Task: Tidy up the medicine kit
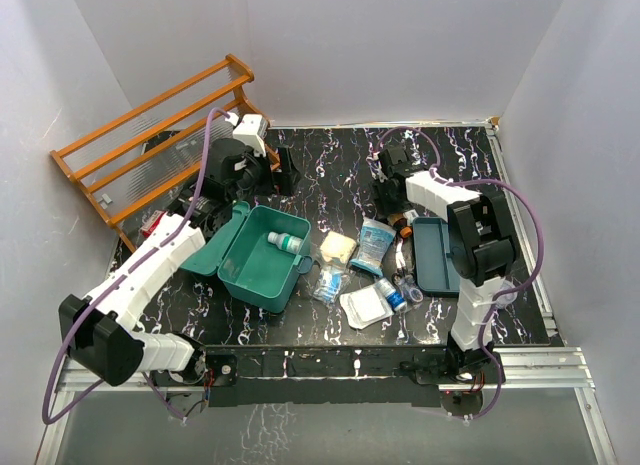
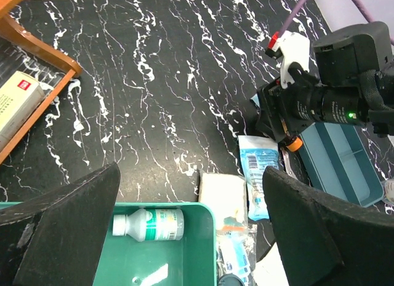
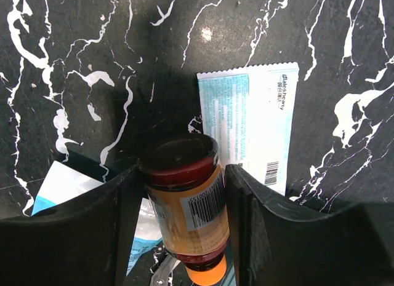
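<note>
Right wrist: right pincer [image 3: 181, 175] pinching one brown bottle with an orange cap [image 3: 184, 197]; squeeze firmly, lift straight up, no tipping. Left wrist: left pincer [image 2: 191, 172] spread wide, empty. From above: one teal-green plastic box with rounded corners [image 1: 255, 263], lid open, left of middle on the black marbled surface [image 1: 330, 165], the place to lay it; one white bottle with a green label [image 1: 288, 242] inside.

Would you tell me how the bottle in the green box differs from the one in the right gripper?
The green bottle has a white cap and green label; the amber bottle has an orange cap and barcode label. The green bottle lies loose in the medicine kit; the amber bottle is clamped in the right gripper. Both are small capped bottles.
</note>
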Tool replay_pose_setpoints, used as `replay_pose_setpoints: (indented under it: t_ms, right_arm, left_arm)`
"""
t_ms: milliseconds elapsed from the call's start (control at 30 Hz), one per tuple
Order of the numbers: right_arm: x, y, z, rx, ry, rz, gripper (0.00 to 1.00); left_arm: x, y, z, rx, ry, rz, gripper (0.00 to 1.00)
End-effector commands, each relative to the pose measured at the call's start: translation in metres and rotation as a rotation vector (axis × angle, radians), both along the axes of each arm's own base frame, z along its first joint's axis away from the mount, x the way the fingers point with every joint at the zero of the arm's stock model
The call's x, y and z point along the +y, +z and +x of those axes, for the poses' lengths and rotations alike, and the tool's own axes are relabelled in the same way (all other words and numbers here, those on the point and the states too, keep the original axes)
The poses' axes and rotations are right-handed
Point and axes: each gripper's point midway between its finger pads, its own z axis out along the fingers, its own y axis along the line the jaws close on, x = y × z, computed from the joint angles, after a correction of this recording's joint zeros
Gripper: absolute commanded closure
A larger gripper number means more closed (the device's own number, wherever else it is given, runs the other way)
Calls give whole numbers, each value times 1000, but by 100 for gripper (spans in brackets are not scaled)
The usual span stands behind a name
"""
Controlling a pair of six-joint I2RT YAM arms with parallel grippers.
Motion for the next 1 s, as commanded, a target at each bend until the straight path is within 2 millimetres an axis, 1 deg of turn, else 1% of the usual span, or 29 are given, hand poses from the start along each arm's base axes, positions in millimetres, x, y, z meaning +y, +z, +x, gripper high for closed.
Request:
replay_pose_setpoints:
  t_ms: [0,100,167,200,267,367,400,467,567,667,733,800,867,900,967]
  right_arm:
    - [15,22,25,-90,14,69,50]
    - [16,17,27,-94,-8,76,53]
    - [13,15,27,-90,-36,65,62]
    - [13,16,28,-93,-46,71,65]
    - [19,27,30,-120,-55,113,67]
    - [34,61,35,-192,-79,230,67]
    - [41,82,38,-238,-83,287,67]
    - [57,117,40,-299,-117,429,67]
    - [76,177,40,-406,-186,664,67]
    - [87,225,36,-474,-303,925,66]
    - [90,248,33,-481,-413,1099,64]
    - [95,264,31,-449,-503,1250,63]
    - [97,265,30,-344,-651,1357,63]
    - [99,261,29,-278,-728,1404,63]
    - [109,260,24,-154,-791,1513,64]
  left_arm:
    - [-8,20,2,-56,-49,-17,1]
    - [-10,19,5,-60,-50,-16,1]
    - [-10,18,7,-59,-48,-10,1]
    - [-10,18,8,-58,-44,-9,1]
    - [-10,18,10,-60,-41,-11,1]
    - [-13,19,10,-60,-42,-34,1]
    - [-14,20,10,-60,-46,-44,1]
    - [-17,21,10,-55,-45,-73,1]
    - [-23,27,10,-68,-59,-115,1]
    - [-28,35,11,-85,-70,-159,1]
    - [-33,44,13,-112,-82,-196,1]
    - [-39,55,16,-155,-105,-232,1]
    - [-49,66,14,-224,-180,-233,1]
    - [-54,69,13,-266,-218,-214,1]
    - [-59,68,12,-342,-248,-164,1]
